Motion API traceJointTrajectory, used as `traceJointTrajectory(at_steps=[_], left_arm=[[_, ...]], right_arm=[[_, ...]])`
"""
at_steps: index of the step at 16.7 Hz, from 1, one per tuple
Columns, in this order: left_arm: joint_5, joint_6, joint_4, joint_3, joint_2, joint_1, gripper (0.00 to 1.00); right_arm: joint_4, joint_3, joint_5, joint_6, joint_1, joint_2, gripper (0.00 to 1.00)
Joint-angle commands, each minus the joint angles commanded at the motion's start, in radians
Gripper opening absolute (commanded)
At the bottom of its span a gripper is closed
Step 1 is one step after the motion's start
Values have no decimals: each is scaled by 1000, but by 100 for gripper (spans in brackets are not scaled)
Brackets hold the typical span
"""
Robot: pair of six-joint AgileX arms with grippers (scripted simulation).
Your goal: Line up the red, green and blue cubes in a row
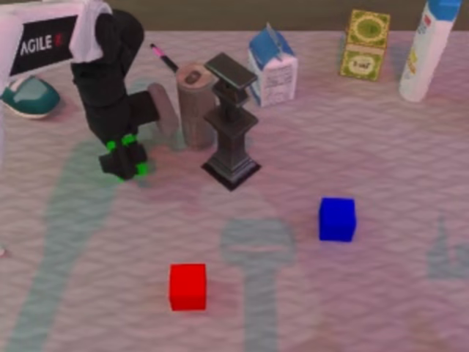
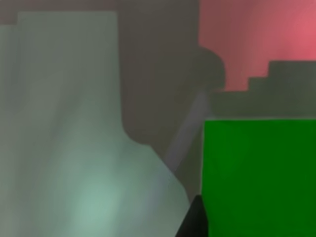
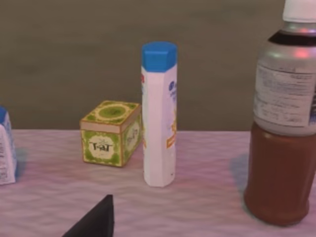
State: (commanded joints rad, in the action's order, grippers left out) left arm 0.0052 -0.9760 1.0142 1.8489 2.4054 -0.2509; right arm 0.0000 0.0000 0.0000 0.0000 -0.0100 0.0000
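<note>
Red cube (image 1: 187, 286) x1, blue cube (image 1: 337, 218) x1, green cube (image 2: 259, 177) x1: you've got three, but only two show clearly from the top. Red sits near the front of the table (image 1: 381, 147), left of centre; blue is further back and to its right, well apart. Both sit flat; cubes, so no long axis to speak of.

Left gripper (image 1: 126, 158) is down at the table's left-back area, just left of the can (image 1: 194, 103) and the dark pedestal (image 1: 231, 125). Green flecks show around it from the top; the left wrist view fills w/ a green face right by one dark finger (image 2: 195, 219). You can't tell whether the fingers are clamping it.

Right arm isn't in the top view. Its wrist cam shows what the top partly crops: tea box (image 3: 111, 132), white blue-capped bottle (image 3: 159, 113), brown drink bottle (image 3: 280, 123).
</note>
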Motion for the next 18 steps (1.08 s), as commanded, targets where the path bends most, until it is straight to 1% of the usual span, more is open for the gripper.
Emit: traceJointTrajectory(at_steps=[2, 3, 12, 14, 18], left_arm=[[0, 0, 0, 0, 0, 0, 2], [0, 0, 0, 0, 0, 0, 0], [4, 3, 10, 2, -12, 0, 0], [4, 4, 47, 37, -22, 5, 0], [3, 3, 199, 140, -56, 15, 0]], right_arm=[[0, 0, 0, 0, 0, 0, 100], [0, 0, 0, 0, 0, 0, 100], [0, 0, 0, 0, 0, 0, 100], [0, 0, 0, 0, 0, 0, 100], [0, 0, 0, 0, 0, 0, 100]])
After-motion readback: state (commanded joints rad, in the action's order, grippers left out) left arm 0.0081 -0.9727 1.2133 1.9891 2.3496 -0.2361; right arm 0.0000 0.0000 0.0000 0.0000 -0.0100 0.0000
